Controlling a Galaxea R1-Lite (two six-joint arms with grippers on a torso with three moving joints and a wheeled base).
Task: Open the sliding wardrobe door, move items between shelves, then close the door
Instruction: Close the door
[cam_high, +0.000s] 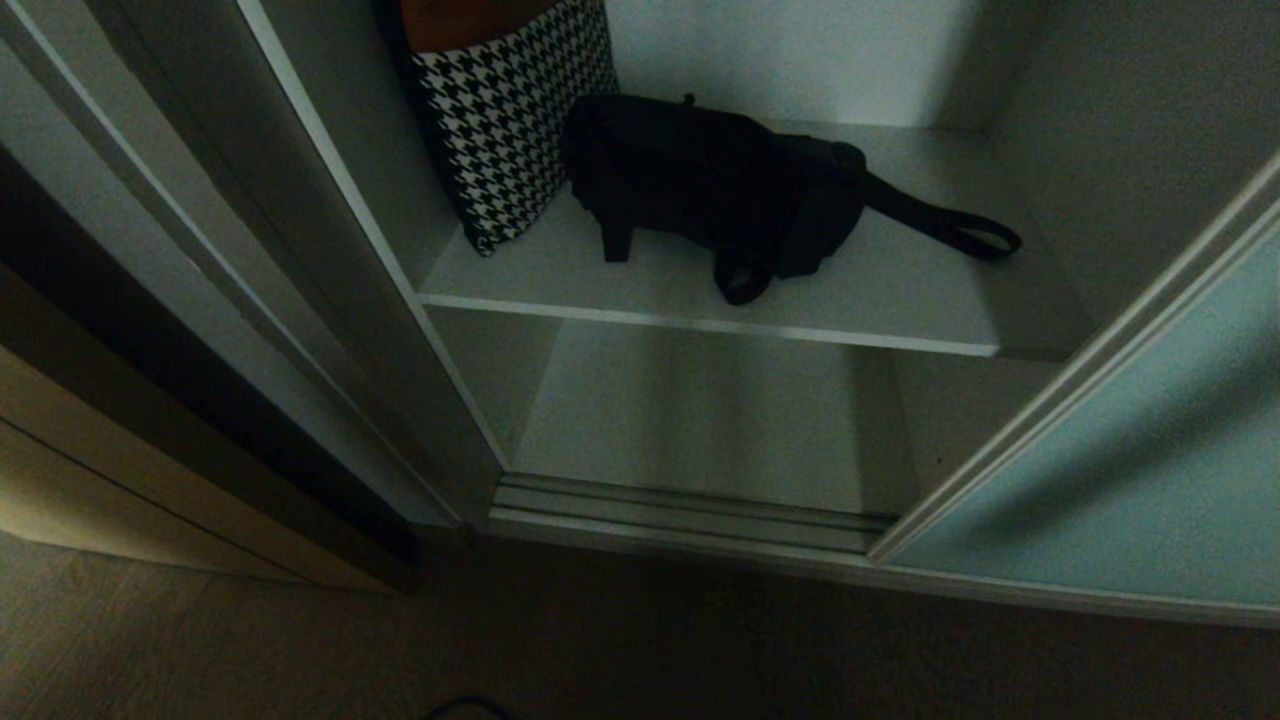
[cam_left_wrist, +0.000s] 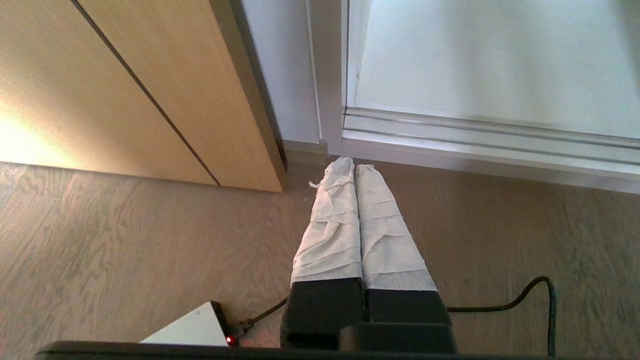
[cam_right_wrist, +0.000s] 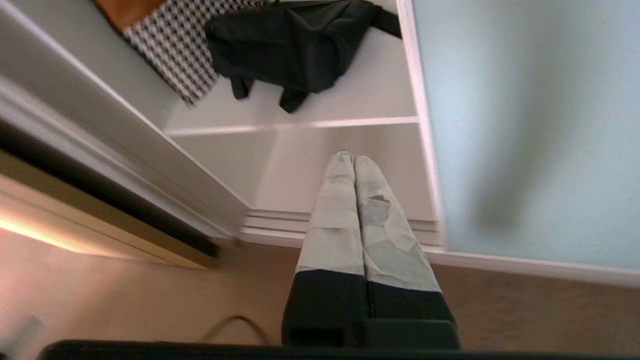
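Head view shows the wardrobe standing open, with the frosted teal sliding door (cam_high: 1120, 450) pushed to the lower right of the frame and the beige wooden cabinet front (cam_high: 120, 480) at the lower left. Between them the upper shelf (cam_high: 880, 300) crosses the middle of the frame, and the bare lower shelf (cam_high: 700, 420) lies beneath it, behind the silver floor track (cam_high: 680, 512). On the upper shelf a black fabric bag (cam_high: 710, 190) sits near the centre, its strap loop (cam_high: 970, 235) trailing right, touching a houndstooth cushion (cam_high: 510, 120) leaning at the upper left. Left pincer (cam_left_wrist: 354, 166) hangs over the wooden floor (cam_left_wrist: 125, 240), fingers pressed together. Right pincer (cam_right_wrist: 352, 159) points toward the lower shelf, fingers pressed together, holding nothing.
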